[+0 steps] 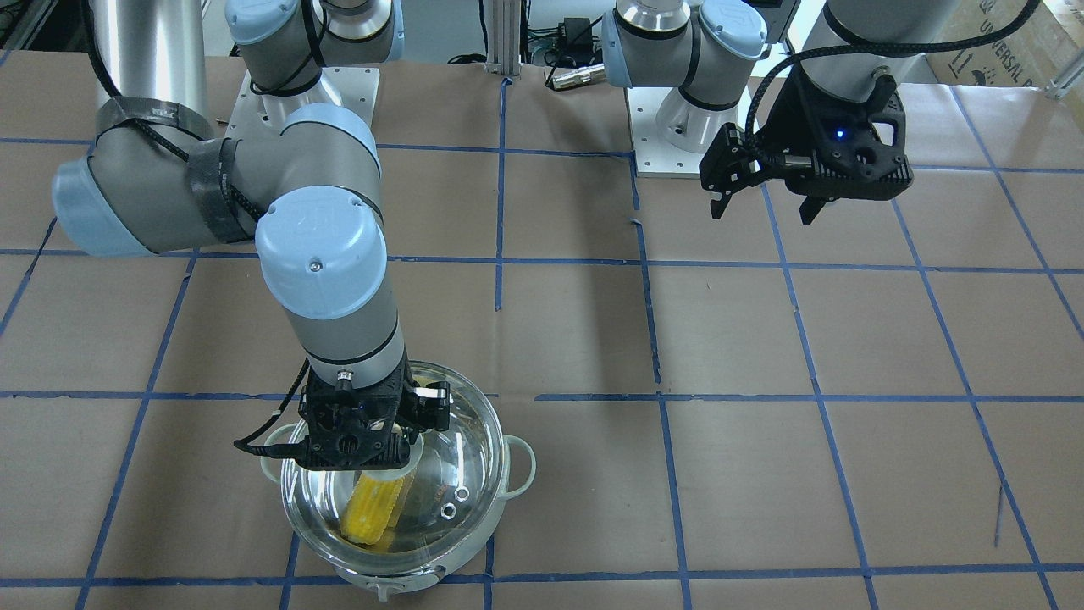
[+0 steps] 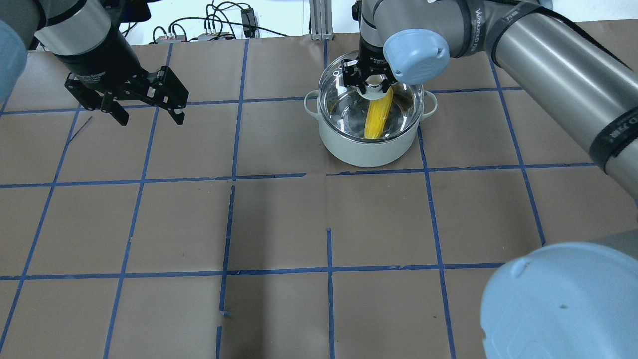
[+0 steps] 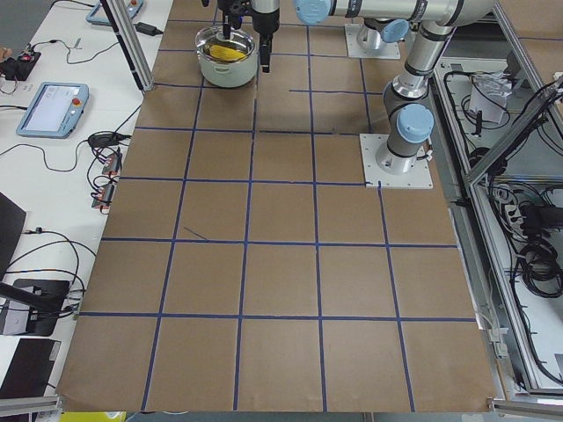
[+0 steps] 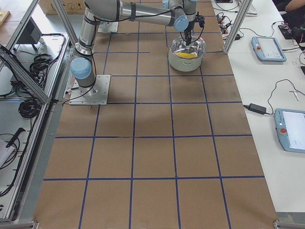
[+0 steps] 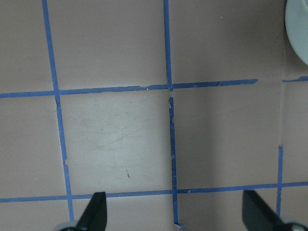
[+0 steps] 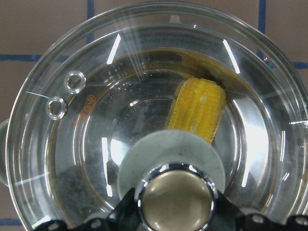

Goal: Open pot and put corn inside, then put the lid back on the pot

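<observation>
Tightly, right gripper (image 2: 374, 85) clamps the lid (image 6: 120, 120); left gripper (image 2: 151, 118) gapes wide.

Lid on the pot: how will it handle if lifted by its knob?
Probably rigid but fragile: the lid looks like clear glass, so avoid knocking it on the pot rim. The knob is shiny and rounded, so it may slip between the jaws of the right gripper. Held centrally, it should hang fairly level.

A cardboard box (image 1: 1012, 38) at two o'clock reads "UNIVERSAL R"; a strap (image 2: 479, 22) on the right arm (image 2: 548, 55) reads roughly "WANJEED".
</observation>
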Controlling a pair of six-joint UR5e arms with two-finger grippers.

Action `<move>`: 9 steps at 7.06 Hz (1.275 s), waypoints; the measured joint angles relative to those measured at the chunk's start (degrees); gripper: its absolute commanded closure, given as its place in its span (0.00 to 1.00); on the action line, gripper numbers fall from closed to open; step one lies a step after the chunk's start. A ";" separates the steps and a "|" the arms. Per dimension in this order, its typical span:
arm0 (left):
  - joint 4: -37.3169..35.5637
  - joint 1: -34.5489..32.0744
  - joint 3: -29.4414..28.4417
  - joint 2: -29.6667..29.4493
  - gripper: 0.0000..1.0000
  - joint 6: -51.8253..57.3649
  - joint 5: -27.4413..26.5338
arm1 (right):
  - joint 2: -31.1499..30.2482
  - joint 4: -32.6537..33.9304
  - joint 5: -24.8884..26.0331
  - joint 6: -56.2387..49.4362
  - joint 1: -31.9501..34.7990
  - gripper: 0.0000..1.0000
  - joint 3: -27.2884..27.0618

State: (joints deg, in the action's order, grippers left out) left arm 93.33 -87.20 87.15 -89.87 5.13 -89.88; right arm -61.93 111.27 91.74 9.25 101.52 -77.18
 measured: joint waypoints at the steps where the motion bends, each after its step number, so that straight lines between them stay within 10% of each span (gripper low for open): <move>1: 0.94 0.01 -1.00 -0.37 0.00 -0.20 -0.27 | 0.09 -0.11 0.00 -0.08 0.00 0.82 -0.04; 6: 2.12 0.02 -2.02 -1.01 0.00 -0.38 -0.24 | 0.17 -0.96 -0.40 -0.37 -0.13 0.81 -0.07; 7: 2.12 0.02 -1.93 -1.01 0.00 -0.38 -0.20 | 0.17 -1.07 -0.46 -0.42 -0.25 0.71 -0.07; 8: 2.10 0.01 -1.81 -1.00 0.00 -0.38 -0.13 | 0.18 -1.33 -0.54 -0.46 -0.40 0.11 -0.02; 9: 2.04 -0.01 -1.70 -0.93 0.00 -0.38 -0.05 | 0.29 -1.84 -0.63 -0.83 -0.56 0.00 0.06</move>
State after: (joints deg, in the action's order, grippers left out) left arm 95.37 -87.21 85.45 -90.80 4.75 -89.93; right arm -61.64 109.43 91.11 8.41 100.96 -77.13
